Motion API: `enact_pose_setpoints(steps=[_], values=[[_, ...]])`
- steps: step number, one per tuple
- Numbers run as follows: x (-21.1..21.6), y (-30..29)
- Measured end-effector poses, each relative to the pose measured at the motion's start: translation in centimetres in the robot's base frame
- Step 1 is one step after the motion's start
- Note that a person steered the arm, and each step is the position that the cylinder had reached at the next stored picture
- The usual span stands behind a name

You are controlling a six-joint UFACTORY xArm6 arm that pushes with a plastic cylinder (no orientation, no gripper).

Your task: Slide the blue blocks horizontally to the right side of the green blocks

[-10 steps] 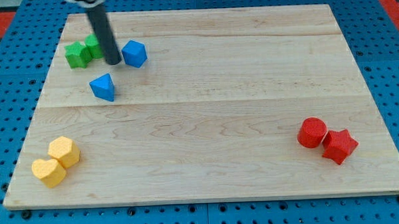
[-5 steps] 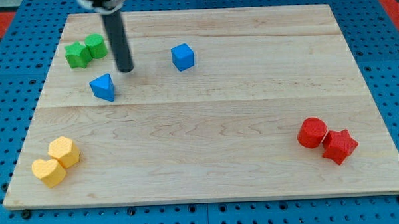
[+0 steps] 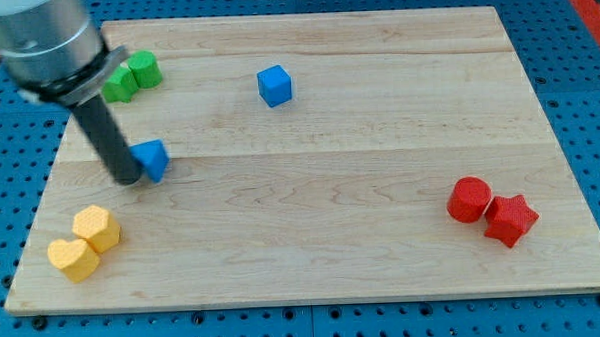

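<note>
A blue cube (image 3: 274, 85) sits near the view's top centre. A blue wedge-like block (image 3: 155, 159) lies at the left, lower down. Two green blocks, a star-like one (image 3: 120, 85) and a cylinder (image 3: 144, 69), touch each other at the top left. My tip (image 3: 127, 180) is against the left side of the blue wedge, below the green blocks. The rod partly hides the wedge's left edge and part of the green star-like block.
Two yellow blocks (image 3: 84, 243) sit together at the bottom left. A red cylinder (image 3: 469, 199) and a red star (image 3: 510, 219) sit together at the bottom right. The wooden board (image 3: 383, 266) lies on a blue pegboard.
The blue cube slid right from beside the green blocks to the top centre. My tip then moved down-left to the wedge's left side; the wedge has shifted slightly down.
</note>
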State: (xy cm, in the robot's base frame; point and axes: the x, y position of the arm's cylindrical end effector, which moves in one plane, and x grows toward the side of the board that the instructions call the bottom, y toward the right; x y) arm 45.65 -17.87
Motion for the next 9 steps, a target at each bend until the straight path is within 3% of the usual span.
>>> enact_pose_setpoints(steps=[2,4,5,6,9], values=[[-7.6,8.8],[-9.5,7.2],[-10.3,12.1],[-9.2,8.2],[-9.2,4.6]])
